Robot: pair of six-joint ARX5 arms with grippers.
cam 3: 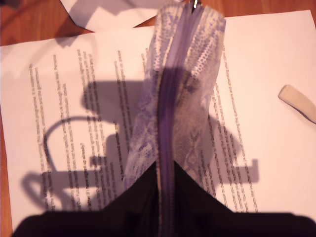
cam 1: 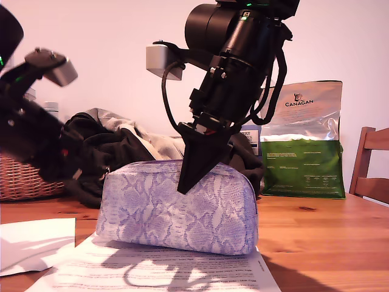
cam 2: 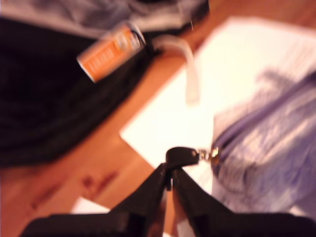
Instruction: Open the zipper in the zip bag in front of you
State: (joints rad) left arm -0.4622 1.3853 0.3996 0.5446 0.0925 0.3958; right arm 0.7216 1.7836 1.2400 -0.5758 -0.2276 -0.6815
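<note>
The zip bag, a lilac-and-white snakeskin pouch, stands on printed paper in the middle of the exterior view. My second gripper comes down from above. Its black fingers are shut on the pouch's top ridge, pinching the purple zipper, which looks closed along its visible length. In the blurred first wrist view, my first gripper is shut on the black tab pull. A silver ring joins the pull to the pouch's end. That arm reaches in from the exterior view's left, its gripper dark and blurred.
A silver-and-green Canagan bag stands behind the pouch at the exterior view's right, with a wooden chair beyond. A dark clothing heap and a wicker basket lie at the back left. Printed sheets cover the wooden table.
</note>
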